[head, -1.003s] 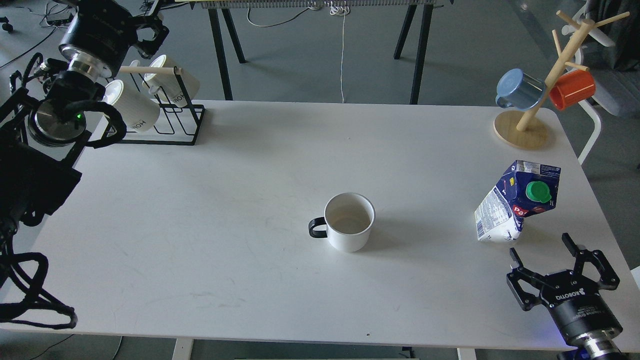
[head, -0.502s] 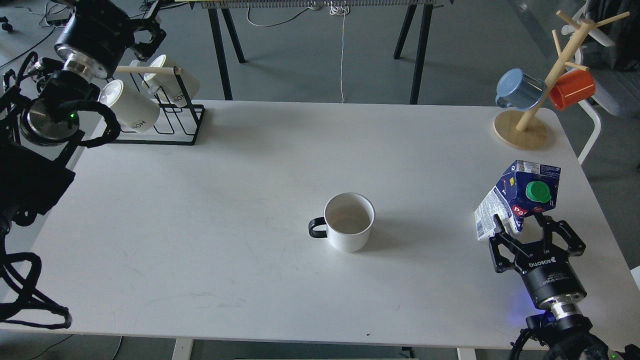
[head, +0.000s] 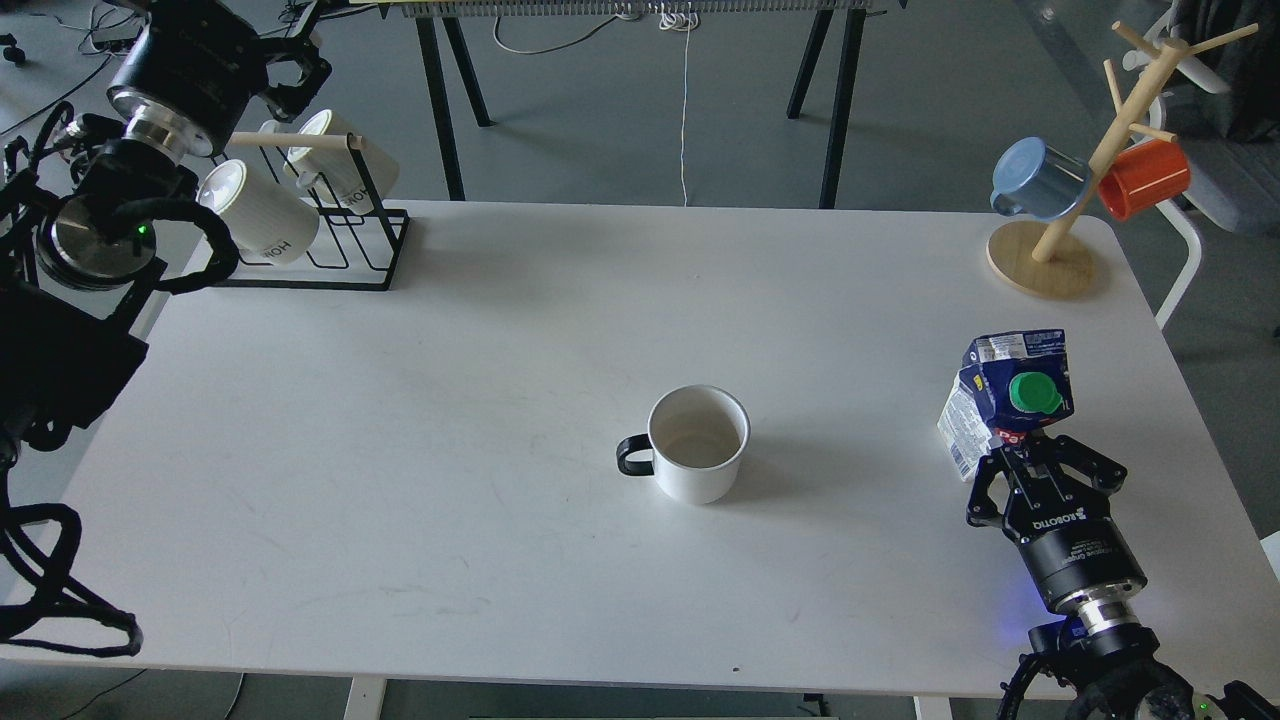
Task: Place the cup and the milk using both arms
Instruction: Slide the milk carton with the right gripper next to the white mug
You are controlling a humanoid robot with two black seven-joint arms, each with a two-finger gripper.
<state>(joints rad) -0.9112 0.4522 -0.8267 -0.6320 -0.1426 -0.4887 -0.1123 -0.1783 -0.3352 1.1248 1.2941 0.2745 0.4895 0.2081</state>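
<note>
A white cup [head: 697, 443] with a black handle stands upright at the table's middle, handle to the left. A blue and white milk carton [head: 1005, 396] with a green cap stands near the right edge. My right gripper [head: 1030, 452] is shut on the carton's lower part from the near side. My left gripper [head: 290, 65] is raised at the far left, above the black mug rack, and its fingers cannot be told apart.
A black wire rack [head: 330, 235] with two white mugs stands at the back left. A wooden mug tree [head: 1070, 215] with a blue mug and an orange mug stands at the back right. The white table [head: 450, 400] ends close to the right of the carton.
My right gripper moved forward to the carton and closed on it. The carton turned a little and shifted slightly left. The left arm barely moved.
</note>
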